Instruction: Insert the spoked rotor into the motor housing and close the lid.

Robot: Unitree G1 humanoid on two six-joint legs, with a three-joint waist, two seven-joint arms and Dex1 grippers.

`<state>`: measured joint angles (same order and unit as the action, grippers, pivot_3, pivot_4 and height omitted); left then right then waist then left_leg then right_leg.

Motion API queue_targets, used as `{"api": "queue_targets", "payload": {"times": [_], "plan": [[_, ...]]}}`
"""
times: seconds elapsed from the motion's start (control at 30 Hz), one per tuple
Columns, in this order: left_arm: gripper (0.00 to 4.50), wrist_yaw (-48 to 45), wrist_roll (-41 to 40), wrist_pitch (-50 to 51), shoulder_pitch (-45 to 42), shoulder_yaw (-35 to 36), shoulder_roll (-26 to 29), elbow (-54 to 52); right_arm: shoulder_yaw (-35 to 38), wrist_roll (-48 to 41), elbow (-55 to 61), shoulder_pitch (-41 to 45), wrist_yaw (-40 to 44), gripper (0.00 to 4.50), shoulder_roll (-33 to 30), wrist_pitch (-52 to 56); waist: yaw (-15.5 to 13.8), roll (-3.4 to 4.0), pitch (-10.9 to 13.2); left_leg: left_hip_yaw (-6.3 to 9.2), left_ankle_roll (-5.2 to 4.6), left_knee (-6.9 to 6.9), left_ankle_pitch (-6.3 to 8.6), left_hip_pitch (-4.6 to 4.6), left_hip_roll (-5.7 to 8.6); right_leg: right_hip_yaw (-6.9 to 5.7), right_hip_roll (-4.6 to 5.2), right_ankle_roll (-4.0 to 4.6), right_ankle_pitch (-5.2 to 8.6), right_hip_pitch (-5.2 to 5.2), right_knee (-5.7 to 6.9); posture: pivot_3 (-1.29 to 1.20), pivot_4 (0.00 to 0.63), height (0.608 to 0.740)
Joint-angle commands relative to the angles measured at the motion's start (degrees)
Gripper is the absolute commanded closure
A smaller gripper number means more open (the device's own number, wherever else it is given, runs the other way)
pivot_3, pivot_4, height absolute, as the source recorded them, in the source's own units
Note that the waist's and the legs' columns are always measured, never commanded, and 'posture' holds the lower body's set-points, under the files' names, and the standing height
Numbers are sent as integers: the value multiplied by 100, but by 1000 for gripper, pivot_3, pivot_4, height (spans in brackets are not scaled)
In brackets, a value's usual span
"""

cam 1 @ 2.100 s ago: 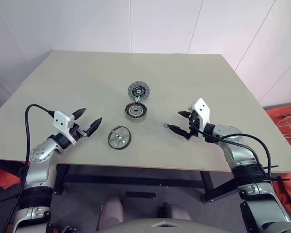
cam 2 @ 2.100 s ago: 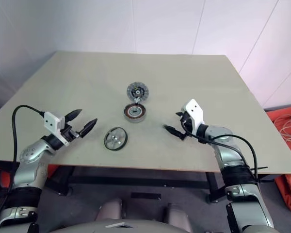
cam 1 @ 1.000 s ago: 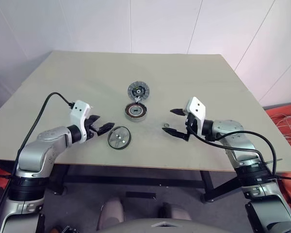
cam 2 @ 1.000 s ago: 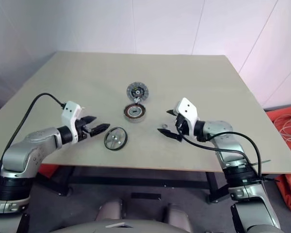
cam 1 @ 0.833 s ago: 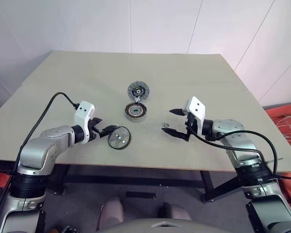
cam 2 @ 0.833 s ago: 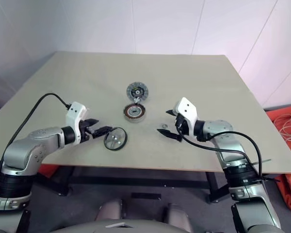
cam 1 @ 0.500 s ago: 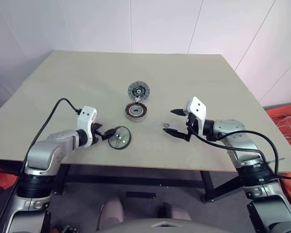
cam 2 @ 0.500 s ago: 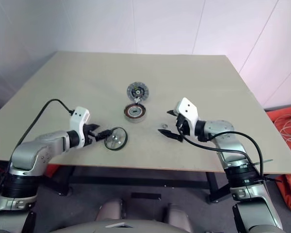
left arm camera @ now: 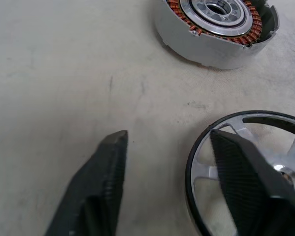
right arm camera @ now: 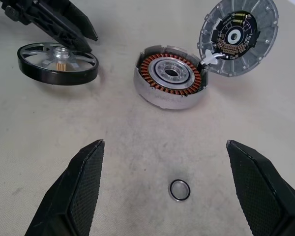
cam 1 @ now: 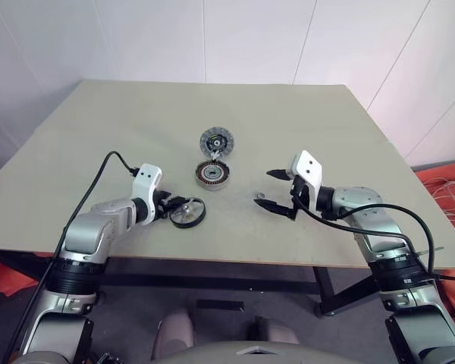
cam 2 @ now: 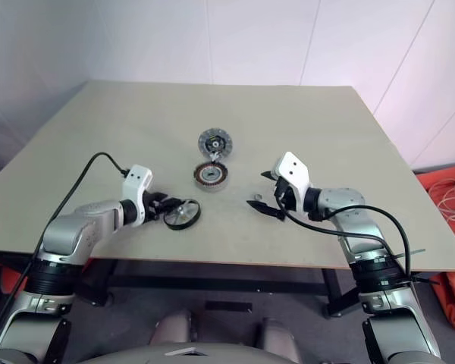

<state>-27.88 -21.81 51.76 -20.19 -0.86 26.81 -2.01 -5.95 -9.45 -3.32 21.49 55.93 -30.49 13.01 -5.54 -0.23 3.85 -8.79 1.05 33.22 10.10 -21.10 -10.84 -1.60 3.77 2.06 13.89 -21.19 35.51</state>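
Note:
The spoked rotor [cam 1: 188, 214], silver with a dark rim, lies near the table's front edge, tipped slightly. My left gripper [cam 1: 169, 211] is at its left side. In the left wrist view the gripper [left arm camera: 167, 135] straddles the rotor's rim [left arm camera: 196, 162]: one finger is over the spokes, the other outside with a gap, so it is open. The motor housing [cam 1: 212, 175], with copper windings, stands behind the rotor. The lid [cam 1: 217, 140] lies just beyond it, circuit face showing. My right gripper [cam 1: 267, 188] hangs wide open to the right of the housing.
A small dark ring [right arm camera: 179, 190] lies on the table under my right gripper. A short white wire [right arm camera: 210, 57] joins the lid and the housing. The tan table [cam 1: 121, 129] is bare to the left, right and back.
My left gripper moved right and down to the rotor and its jaws narrowed around the rim. The rotor now sits tipped. The right arm has shifted slightly.

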Motion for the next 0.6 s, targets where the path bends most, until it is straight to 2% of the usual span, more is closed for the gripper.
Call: {"api": "queue_targets", "payload": {"times": [0.03, 0.17, 0.4, 0.6], "plan": [[3198, -60, 86, -33, -85, -75, 3, 34, 88, -112, 163, 88, -45, 0, -2, -61, 0, 0, 0, 0, 0, 0, 0, 0, 0, 0, 0, 0, 0, 0, 0, 0, 0, 740], [4469, -86, 74, 104, -98, -54, 11, 17, 84, -104, 144, 97, -55, 0, 3, -78, 0, 0, 0, 0, 0, -1, 0, 0, 0, 0, 0, 0, 0, 0, -1, 0, 0, 740], [4469, -131, -18, 319, -99, 60, 39, -77, 79, -90, 123, 112, -71, 0, 10, -101, 1, 0, 0, 0, -1, -1, 0, -2, 0, 0, 0, 0, 0, 0, -1, 0, 0, 740], [4469, -106, -321, 466, -248, 672, 120, -187, 86, -83, 119, 106, -95, 0, -10, -104, 2, 1, 0, 0, -1, -1, 0, -3, -1, -1, 0, 0, 0, -3, -2, 0, 0, 740]]}}
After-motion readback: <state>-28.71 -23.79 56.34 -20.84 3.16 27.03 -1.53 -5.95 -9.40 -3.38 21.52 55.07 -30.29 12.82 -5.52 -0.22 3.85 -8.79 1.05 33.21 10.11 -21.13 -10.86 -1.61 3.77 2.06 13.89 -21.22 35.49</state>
